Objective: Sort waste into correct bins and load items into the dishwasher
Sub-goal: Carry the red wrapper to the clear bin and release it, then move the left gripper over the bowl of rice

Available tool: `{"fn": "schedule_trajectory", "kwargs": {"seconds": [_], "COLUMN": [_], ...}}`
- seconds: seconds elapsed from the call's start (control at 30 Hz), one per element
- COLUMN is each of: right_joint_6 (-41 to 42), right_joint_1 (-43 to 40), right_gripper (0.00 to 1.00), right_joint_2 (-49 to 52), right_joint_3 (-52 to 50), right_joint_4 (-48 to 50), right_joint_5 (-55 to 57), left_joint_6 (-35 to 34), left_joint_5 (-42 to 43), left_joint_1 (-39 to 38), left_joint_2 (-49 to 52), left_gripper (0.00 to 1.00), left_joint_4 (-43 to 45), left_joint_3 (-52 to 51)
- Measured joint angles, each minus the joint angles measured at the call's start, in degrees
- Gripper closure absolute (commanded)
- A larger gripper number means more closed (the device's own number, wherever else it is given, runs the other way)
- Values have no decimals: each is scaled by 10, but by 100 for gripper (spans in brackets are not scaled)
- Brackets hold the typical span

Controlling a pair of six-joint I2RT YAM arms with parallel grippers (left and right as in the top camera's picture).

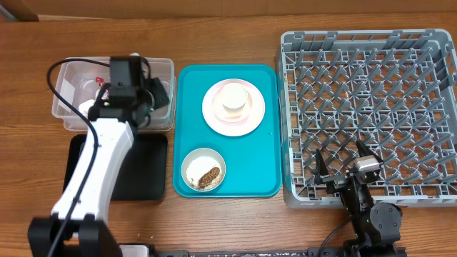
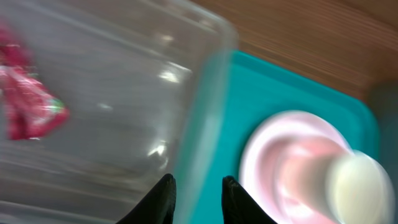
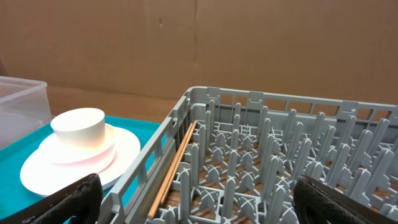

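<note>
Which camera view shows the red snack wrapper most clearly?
The left wrist view: the red snack wrapper appears large, lying in the clear tub, though blurred. In the overhead view the left arm covers most of the tub, leaving at most a small red speck. The right wrist view does not show the wrapper.

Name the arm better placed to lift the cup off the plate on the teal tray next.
Left, probably. The left gripper is moving, nearly closed, at the clear tub's edge, right beside the teal tray holding the plate and cup. The right gripper sits open over the dish rack's near corner.
</note>
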Motion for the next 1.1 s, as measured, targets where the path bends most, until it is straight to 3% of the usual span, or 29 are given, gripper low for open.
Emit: {"fn": "schedule_trajectory", "kwargs": {"seconds": [0.1,0.27,0.33,0.73,1.1], "right_joint_6": [0,0,0,0,0], "right_joint_1": [0,0,0,0,0], "right_gripper": [0,0,0,0,0], "right_joint_2": [0,0,0,0,0], "right_joint_3": [0,0,0,0,0], "right_joint_4": [0,0,0,0,0], "right_joint_5": [0,0,0,0,0], "left_joint_6": [2,-2,-4,-50,-118], "left_joint_5": [39,98,106,94,11], "left_joint_1": [-44,-130,-165,-320,-360], "left_joint_2": [-34,-48,-48,-46,-42], "left_gripper": [77,94,96,96,96], "left_joint_4": [-47,-164,-201,-270,-271], "left_joint_3": [2,4,4,4,4]}}
